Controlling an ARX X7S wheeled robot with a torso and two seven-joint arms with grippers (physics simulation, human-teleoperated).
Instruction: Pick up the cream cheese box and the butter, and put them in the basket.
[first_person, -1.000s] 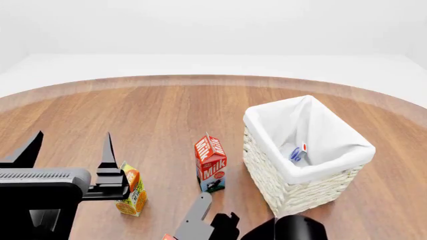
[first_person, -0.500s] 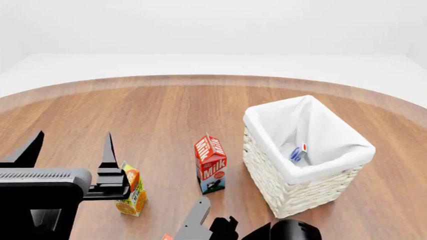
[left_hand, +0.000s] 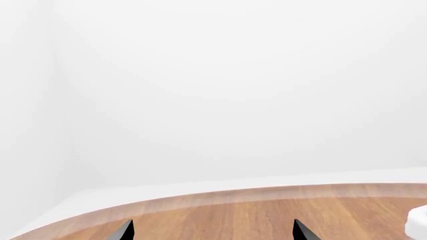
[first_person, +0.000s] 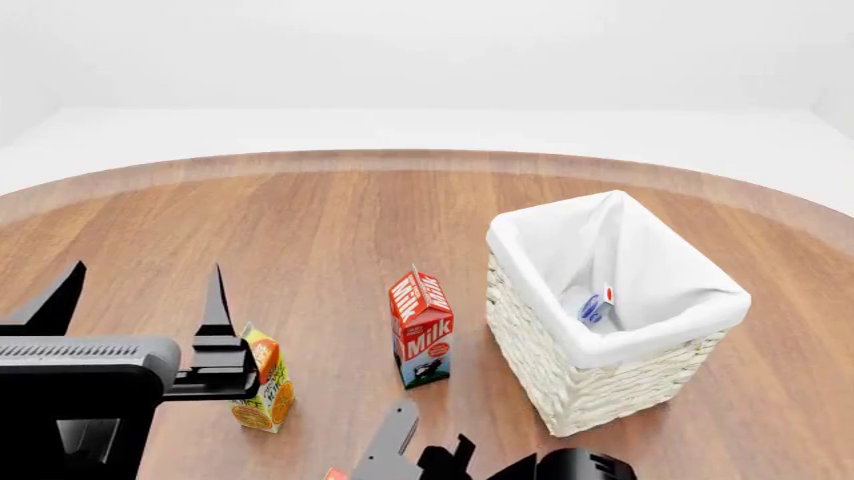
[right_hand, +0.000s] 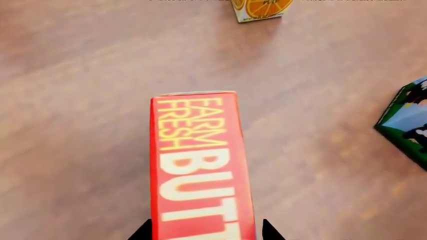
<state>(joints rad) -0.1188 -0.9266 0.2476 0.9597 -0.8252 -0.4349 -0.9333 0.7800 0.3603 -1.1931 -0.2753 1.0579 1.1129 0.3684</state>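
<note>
The right claw (right_hand: 205, 231) straddles the near end of the orange-red rectangular butter box (right_hand: 200, 167) with pale "FARM FRESH BUTTER" lettering, a dark fingertip (right_hand: 143, 231) on either side of it; whether the fingers are pressing the box cannot be told. The butter lies flat on the round brown wooden bench (first_person: 294, 230). Beyond it stands a small orange juice carton (first_person: 263, 379), and to one side a red milk carton (first_person: 422, 327). Near the milk carton sits the square white woven wicker basket (first_person: 587, 385) with its white cloth liner. The very small white cream cheese box (first_person: 594, 305), marked blue and red, lies inside the basket. The left claw (first_person: 140, 297) hangs above the bench near the juice carton, its two fingers spread wide and holding nothing.
</note>
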